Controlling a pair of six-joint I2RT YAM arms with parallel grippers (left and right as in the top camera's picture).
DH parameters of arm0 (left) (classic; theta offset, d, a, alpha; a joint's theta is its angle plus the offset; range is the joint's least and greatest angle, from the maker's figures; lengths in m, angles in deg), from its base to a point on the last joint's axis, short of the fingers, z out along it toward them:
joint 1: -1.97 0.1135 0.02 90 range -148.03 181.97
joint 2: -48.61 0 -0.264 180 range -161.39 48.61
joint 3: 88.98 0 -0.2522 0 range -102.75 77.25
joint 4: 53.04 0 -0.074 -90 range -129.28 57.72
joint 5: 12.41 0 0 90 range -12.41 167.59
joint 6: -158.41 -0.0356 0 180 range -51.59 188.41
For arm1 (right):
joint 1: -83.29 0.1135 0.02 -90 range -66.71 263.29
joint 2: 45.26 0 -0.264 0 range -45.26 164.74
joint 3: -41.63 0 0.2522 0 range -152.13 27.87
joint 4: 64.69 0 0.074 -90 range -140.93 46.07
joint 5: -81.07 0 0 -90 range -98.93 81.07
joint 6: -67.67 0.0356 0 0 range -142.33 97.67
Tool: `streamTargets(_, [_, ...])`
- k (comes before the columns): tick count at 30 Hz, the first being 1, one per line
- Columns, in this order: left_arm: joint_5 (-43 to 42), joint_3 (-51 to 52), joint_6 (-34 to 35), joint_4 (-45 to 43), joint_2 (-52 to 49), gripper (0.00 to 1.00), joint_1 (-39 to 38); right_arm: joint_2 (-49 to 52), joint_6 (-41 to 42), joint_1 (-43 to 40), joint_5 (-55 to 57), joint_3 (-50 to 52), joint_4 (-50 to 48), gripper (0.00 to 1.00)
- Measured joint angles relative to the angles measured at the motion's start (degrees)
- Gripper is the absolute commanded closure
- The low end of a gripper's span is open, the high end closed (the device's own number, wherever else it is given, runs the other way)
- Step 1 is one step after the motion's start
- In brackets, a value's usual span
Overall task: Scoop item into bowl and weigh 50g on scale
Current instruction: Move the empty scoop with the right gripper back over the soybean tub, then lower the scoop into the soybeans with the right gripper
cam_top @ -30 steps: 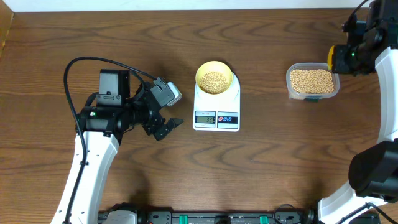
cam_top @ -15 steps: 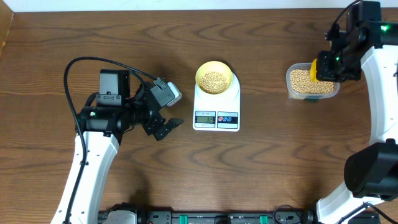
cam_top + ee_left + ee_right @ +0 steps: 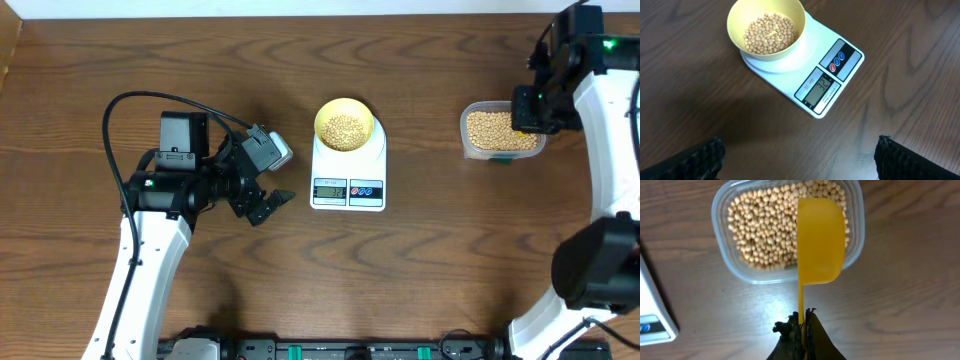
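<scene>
Right gripper (image 3: 802, 322) is pinching the handle of a yellow plastic scoop (image 3: 820, 240), its cup reaching straight ahead over tan round beans (image 3: 765, 230) in a clear plastic tub (image 3: 722, 260) toward the far right corner of the desk (image 3: 450, 260), left gripper (image 3: 268, 207) gaping wide, farther off.

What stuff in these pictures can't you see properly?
- Right wrist: the scoop covers some beans in the tub; the left edge cuts off the scale.
- Overhead: the right gripper hides the scoop; the scale's digits are too small to read.
- Left wrist: the bottom edge cuts off most of the left gripper, showing only its jaws' tips.
</scene>
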Motion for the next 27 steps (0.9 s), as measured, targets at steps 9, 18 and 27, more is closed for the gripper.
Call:
streamTargets(9, [0.0, 0.0, 0.0, 0.0, 0.0, 0.02, 0.0, 6.1, -0.5, 0.4, 0.2, 0.5, -2.2, 0.99])
streamTargets(18, [0.0, 0.0, 0.0, 0.0, 0.0, 0.03, 0.0, 6.7, -2.0, 0.4, 1.2, 0.5, -2.4, 0.99])
streamTargets(27, [0.0, 0.0, 0.0, 0.0, 0.0, 0.02, 0.0, 6.7, -4.0, 0.4, 5.0, 0.5, -5.3, 0.99])
